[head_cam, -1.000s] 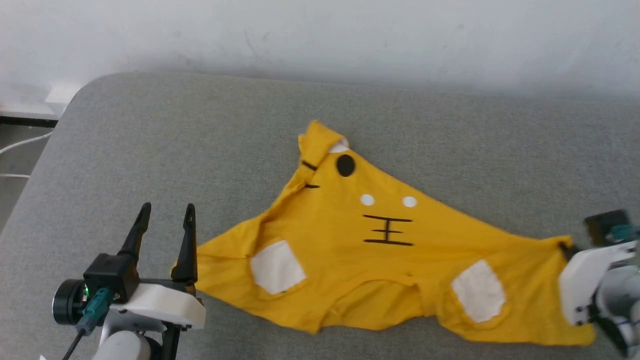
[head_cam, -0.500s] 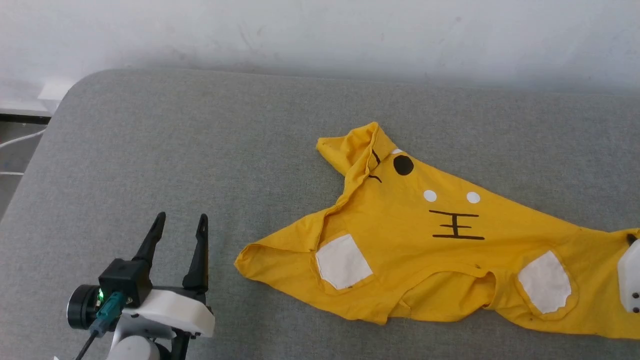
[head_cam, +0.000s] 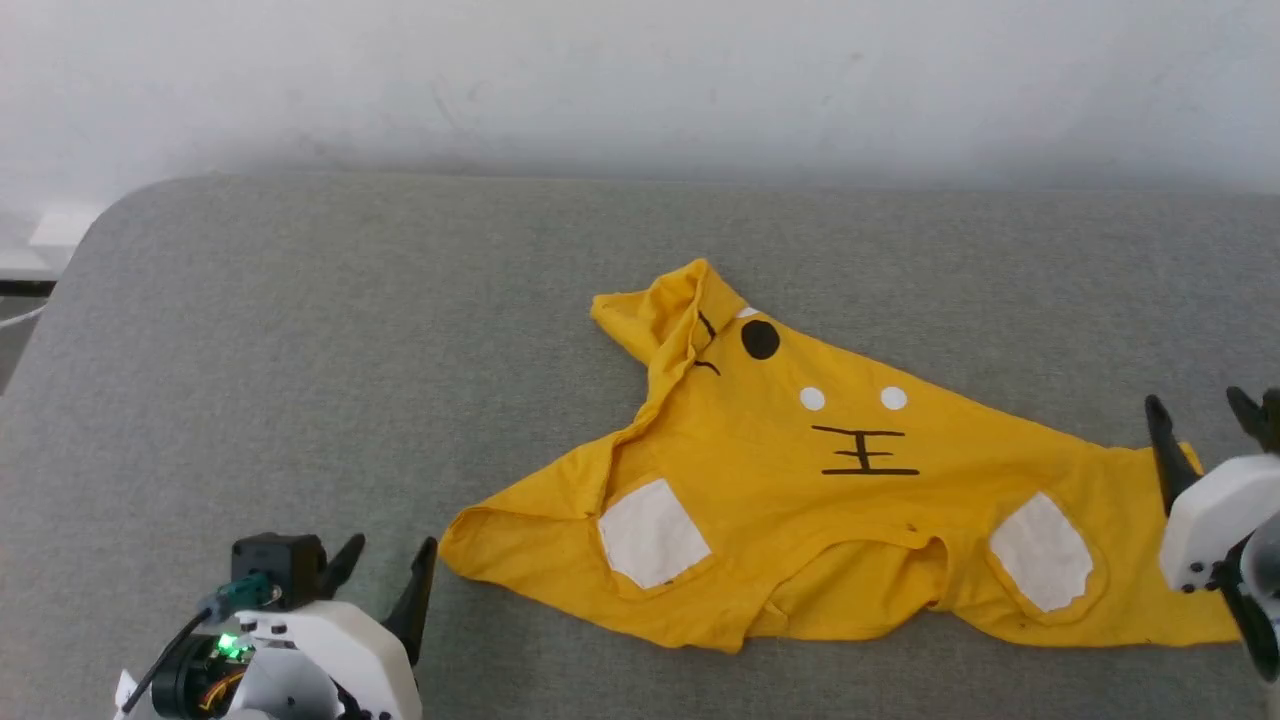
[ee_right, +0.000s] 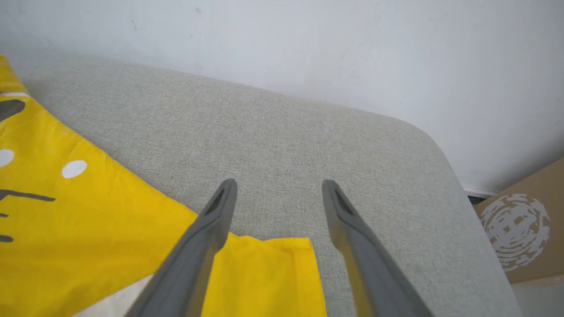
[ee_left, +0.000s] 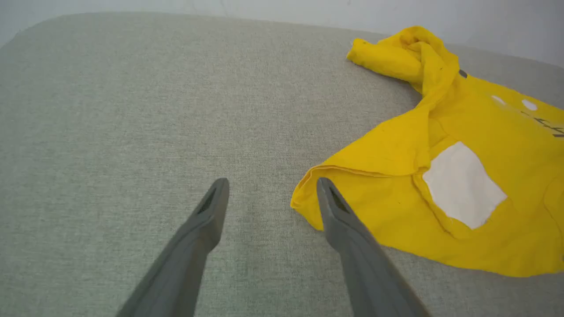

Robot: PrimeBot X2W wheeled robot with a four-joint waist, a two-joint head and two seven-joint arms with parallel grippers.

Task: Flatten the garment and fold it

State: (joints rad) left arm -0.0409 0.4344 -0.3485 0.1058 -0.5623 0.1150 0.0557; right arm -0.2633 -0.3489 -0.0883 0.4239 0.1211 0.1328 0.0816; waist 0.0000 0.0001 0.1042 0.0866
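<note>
Yellow garment [head_cam: 780,500], white patches [head_cam: 650,530], grey surface [head_cam: 300,350]

Right end effector [ee_right: 278,182] newly open

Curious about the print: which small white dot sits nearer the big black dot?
The left white dot; the right white dot lies farther from the black dot.

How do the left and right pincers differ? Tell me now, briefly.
The left pincer sits at the garment's left corner, the right pincer at its right end. Bare cushion shows between the left pincer's fingers; a cloth corner between the right pincer's. Both stand open, holding nothing.
</note>
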